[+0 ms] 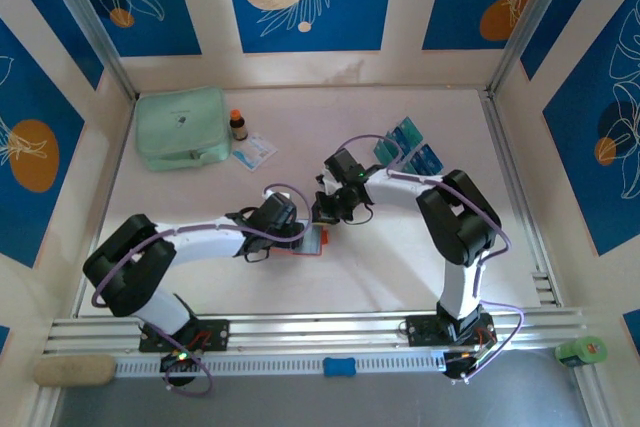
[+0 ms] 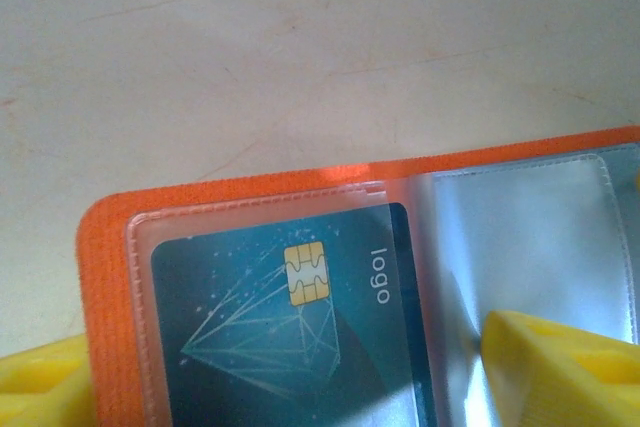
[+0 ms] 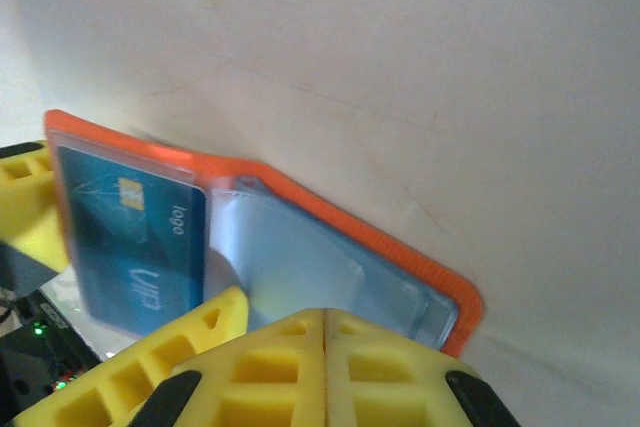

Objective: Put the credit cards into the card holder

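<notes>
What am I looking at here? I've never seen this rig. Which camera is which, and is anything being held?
Two robot arms stand at a table's near edge. The overhead picture shows both; the others come from wrist cameras. The left gripper is open, yellow fingers either side of the open orange card holder, which has a teal credit card in a clear pocket. The right gripper is shut, empty. Further back lie more credit cards, a mint-green pouch, a small bottle and a packet.

The card holder [image 1: 312,241] lies open mid-table, with one card [image 2: 290,327] in one of its pockets. Loose credit cards [image 1: 405,139] lie behind it to the right. Far back left sits a zip pouch [image 1: 182,127], with a small bottle [image 1: 238,124] and a flat packet [image 1: 255,151] just right of it.
</notes>
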Robot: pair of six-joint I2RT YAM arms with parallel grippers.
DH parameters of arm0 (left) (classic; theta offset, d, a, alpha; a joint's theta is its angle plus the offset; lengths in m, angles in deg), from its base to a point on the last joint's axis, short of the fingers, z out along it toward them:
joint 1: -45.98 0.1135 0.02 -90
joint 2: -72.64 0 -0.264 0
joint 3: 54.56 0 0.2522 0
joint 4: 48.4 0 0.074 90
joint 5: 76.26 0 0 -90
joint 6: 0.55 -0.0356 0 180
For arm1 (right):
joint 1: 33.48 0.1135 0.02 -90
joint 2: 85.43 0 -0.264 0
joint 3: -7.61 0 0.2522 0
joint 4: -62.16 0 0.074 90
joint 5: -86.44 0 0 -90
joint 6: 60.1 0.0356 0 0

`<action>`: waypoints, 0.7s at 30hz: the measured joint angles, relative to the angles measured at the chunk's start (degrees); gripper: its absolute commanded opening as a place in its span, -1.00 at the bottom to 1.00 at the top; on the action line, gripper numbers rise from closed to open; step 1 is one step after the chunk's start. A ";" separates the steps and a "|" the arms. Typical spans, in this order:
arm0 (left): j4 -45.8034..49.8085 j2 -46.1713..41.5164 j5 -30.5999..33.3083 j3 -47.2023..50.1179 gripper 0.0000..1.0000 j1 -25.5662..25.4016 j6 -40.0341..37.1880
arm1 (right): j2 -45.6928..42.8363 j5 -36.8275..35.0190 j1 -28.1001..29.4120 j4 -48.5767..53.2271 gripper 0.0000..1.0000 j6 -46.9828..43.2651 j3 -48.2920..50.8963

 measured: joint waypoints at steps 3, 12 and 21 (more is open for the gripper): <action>-0.57 -0.26 0.04 0.42 0.59 0.00 0.00 | -0.57 -0.04 0.07 -0.79 -0.74 0.92 0.79; -1.64 -0.87 0.07 1.36 0.53 0.00 0.15 | -0.22 -0.22 0.33 -1.57 -0.58 2.51 2.32; -2.25 -1.31 0.22 1.95 0.53 0.00 0.15 | 1.75 0.92 0.33 -2.27 -0.56 2.71 1.29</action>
